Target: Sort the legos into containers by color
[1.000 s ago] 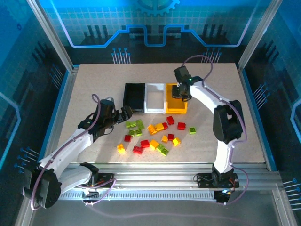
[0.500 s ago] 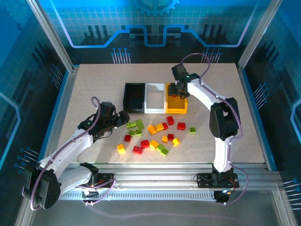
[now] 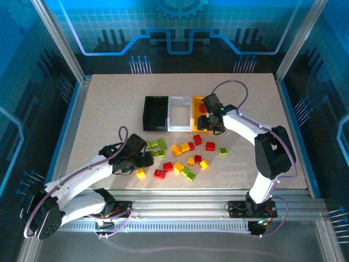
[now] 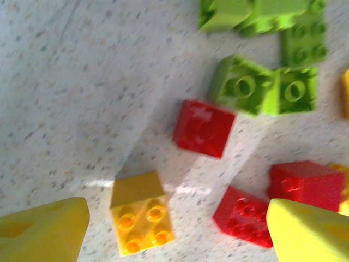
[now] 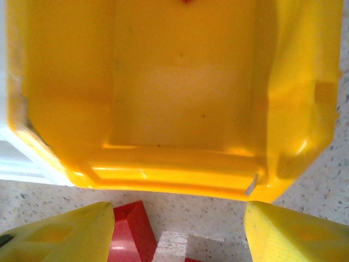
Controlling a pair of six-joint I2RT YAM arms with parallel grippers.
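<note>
Left pincer [image 4: 174,240]: I see it low over the bench [image 4: 65,82], jaws apart, holding nothing.
Yellow brick [image 4: 140,218]: on the bench between the fingertips, nearer the one at the left of the wrist view; a red brick [image 4: 242,216] lies just beside the other.
Bins: black bin [image 3: 156,113], white bin [image 3: 180,113] and yellow bin [image 5: 163,174] side by side.
Right pincer [image 5: 180,240]: jaws apart, empty, over the yellow bin's near end; a second red brick [image 5: 128,229] shows between its fingertips.
</note>
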